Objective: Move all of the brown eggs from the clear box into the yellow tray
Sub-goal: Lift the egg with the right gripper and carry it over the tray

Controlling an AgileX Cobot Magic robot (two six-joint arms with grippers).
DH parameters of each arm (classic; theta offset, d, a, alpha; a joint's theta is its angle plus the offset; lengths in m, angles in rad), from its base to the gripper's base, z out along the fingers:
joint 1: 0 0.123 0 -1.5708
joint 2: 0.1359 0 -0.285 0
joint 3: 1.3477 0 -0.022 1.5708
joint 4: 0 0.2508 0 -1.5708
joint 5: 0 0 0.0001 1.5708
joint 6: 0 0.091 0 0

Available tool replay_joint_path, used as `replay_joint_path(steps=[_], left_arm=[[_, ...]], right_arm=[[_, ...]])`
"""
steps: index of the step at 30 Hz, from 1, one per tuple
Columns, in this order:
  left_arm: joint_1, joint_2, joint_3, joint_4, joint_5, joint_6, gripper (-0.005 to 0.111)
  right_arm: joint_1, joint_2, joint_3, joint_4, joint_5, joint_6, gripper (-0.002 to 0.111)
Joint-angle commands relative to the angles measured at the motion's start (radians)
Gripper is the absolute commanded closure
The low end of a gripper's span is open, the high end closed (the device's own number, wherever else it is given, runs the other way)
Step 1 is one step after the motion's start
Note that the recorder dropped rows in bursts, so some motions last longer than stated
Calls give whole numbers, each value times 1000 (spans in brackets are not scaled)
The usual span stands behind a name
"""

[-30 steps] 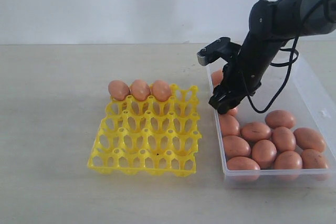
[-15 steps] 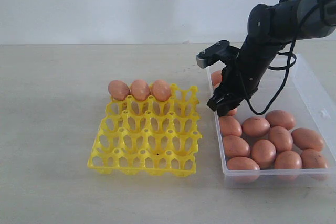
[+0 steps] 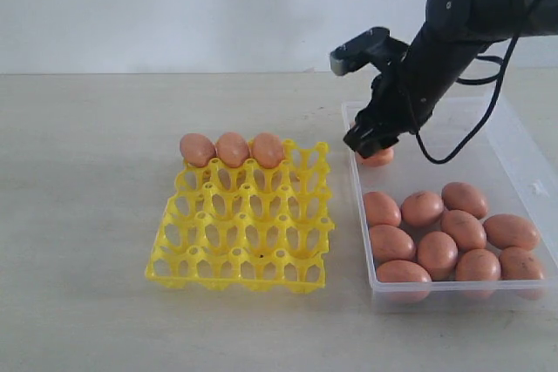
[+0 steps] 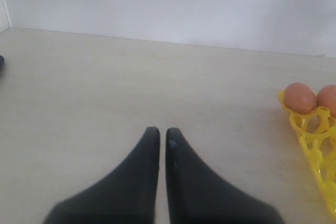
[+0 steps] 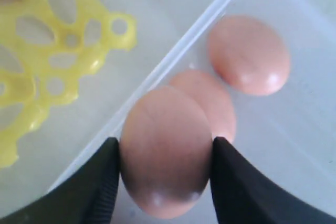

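Right claw (image 3: 363,143): it was clamped on one brown egg, a black finger pressed to either side, with the dark arm reaching in from the far right.
Held egg (image 5: 165,150): smooth and orange-brown, it sat over the far left part of the box, right by the left wall. From the wrist it overlapped that wall, and two more eggs lay in the box beyond it.
Box (image 3: 519,172): clear plastic with low walls, it stood on the right of the counter, just beside the tray.
Box eggs (image 3: 438,254): ten of them were crowded at the near end, touching one another, and a couple were faintly speckled.
Tray (image 3: 248,233): the bright yellow grid of cups and posts stood left of the box, flat on the counter.
Tray eggs (image 3: 233,149): three stood side by side in the far row, filling its left cups.
Left claw (image 4: 158,135): it was closed, its two dark fingers side by side with only a sliver between them, over bare counter to the left of the tray.
Counter (image 3: 87,215): pale and matte, it ran back to a white wall.
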State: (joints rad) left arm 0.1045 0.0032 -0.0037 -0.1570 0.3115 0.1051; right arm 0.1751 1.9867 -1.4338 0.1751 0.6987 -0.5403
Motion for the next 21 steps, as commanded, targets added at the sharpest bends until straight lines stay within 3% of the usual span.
replay_joint_path(steps=[1,5,10,13,17,19,20,21], left_arm=[[3,-3,4,-1,-7,4,103],[3,-3,4,-1,-7,4,103],[3,-3,4,-1,-7,4,103],[3,-3,4,-1,-7,4,103],[3,-3,4,-1,-7,4,103],[3,-3,4,-1,-4,4,103],[3,-3,4,-1,-4,4,103],[3,-3,4,-1,-4,4,103]], right_arm=[[-6,-82,21,49,-145,32,109],[-5,-179,133,217,-342,-48,109],[33,-255,340,548,-629,-298,109],[92,-238,420,593,-800,-319,109],[203,-197,434,532,-960,-277,109],[275,-182,434,522,-1213,-145,109],[304,-180,434,522,-1349,34,109],[314,-180,434,509,-1382,127,109]])
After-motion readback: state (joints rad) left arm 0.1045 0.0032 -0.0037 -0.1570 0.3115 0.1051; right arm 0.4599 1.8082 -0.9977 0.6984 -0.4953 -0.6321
